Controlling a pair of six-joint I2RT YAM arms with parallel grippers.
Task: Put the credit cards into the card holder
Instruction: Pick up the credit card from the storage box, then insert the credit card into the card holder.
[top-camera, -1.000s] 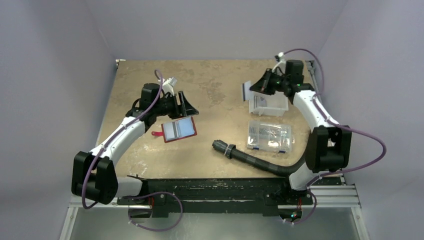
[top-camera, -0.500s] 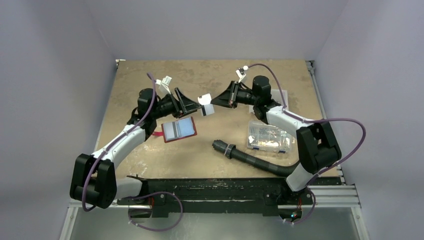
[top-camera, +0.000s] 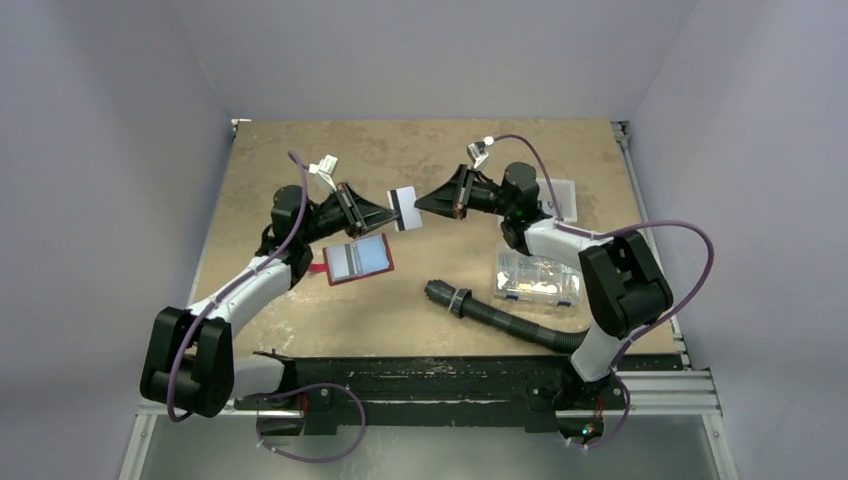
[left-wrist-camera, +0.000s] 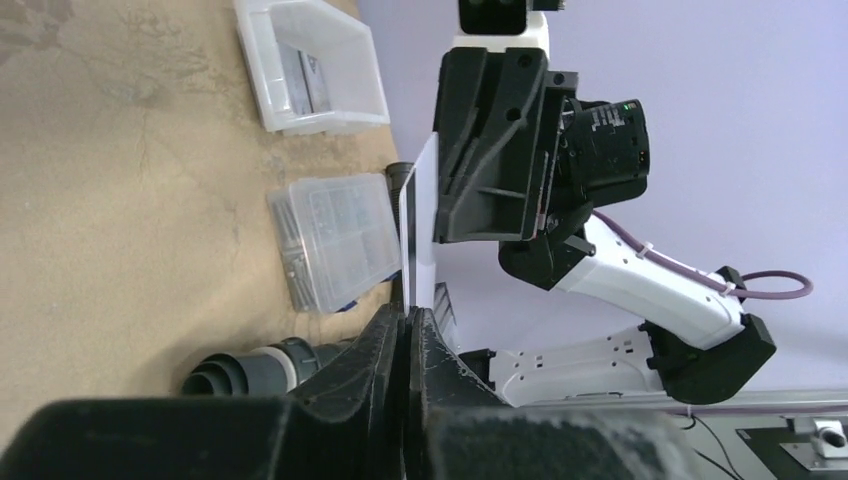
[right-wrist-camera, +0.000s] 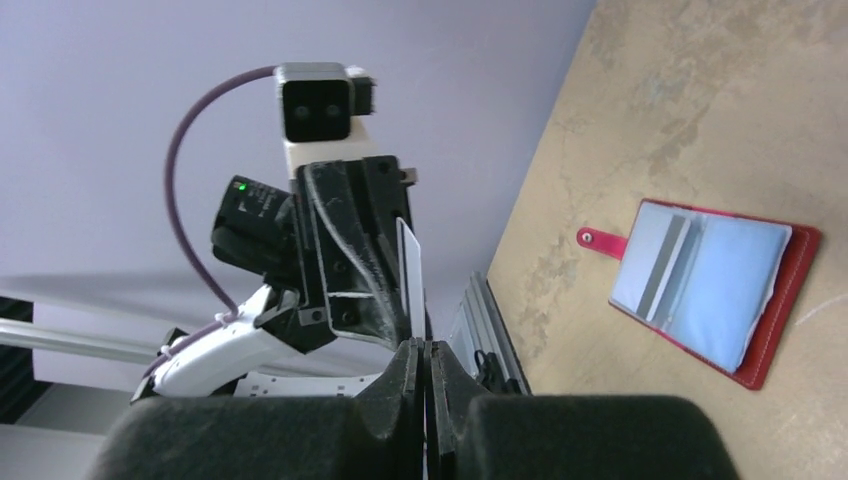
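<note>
Jaws clenched on both sides: left gripper (left-wrist-camera: 408, 318) pinched one edge of a pale credit card (top-camera: 404, 209), right gripper (right-wrist-camera: 423, 352) the opposite edge, card held in the air between them. The card holder (top-camera: 357, 260) lay open on the table (top-camera: 420, 150) near the left gripper, a grey striped card (right-wrist-camera: 655, 265) and a blue card (right-wrist-camera: 730, 285) on it. A black hose (top-camera: 490, 315) and clear compartment box (top-camera: 540, 280) lay beside the right arm, which hid most of the white tray (left-wrist-camera: 310, 65) from the top camera.

Credit card (top-camera: 405, 207) now in left hand (top-camera: 391, 212) too
</note>
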